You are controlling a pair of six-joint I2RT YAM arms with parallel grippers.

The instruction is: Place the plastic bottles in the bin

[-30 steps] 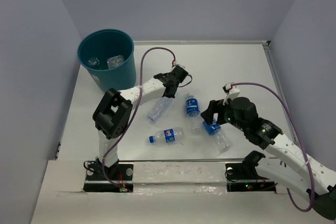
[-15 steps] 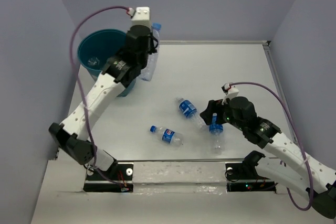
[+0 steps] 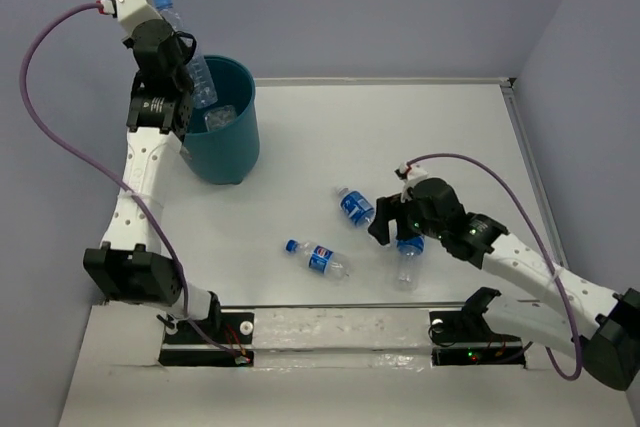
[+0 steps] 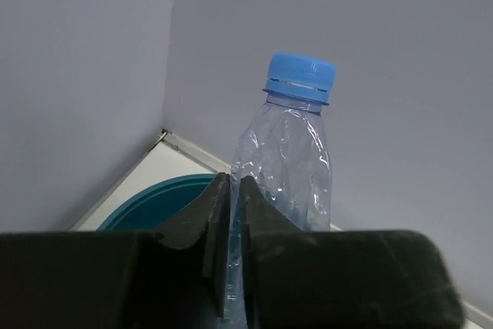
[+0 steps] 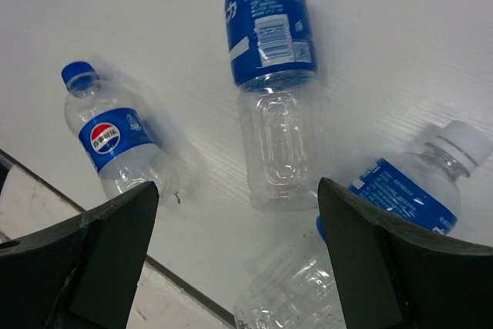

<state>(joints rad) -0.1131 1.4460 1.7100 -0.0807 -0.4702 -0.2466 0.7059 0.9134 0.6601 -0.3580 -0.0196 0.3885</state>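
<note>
My left gripper (image 3: 178,59) is raised over the left rim of the teal bin (image 3: 232,147), shut on the crumpled body of a clear plastic bottle (image 3: 192,65) with a blue cap. In the left wrist view the bottle (image 4: 286,167) stands upright past the nearly closed fingers (image 4: 214,221), with the bin's rim (image 4: 158,199) below. My right gripper (image 3: 385,230) is open and empty above three bottles lying on the table: a Pepsi bottle (image 5: 115,140), a blue-labelled bottle (image 5: 271,75) and a white-capped bottle (image 5: 420,190). The white-capped bottle's clear body (image 5: 304,294) lies below.
Clear bottles (image 3: 220,115) lie inside the bin. The white table (image 3: 430,137) has a raised edge at the back and right. Grey walls close in on three sides. The arm bases stand on a rail (image 3: 340,325) at the near edge.
My left arm lifted the clear bottle off the table and swung it up and left, over the bin's left rim. My right gripper shifted slightly left over the lying bottles.
</note>
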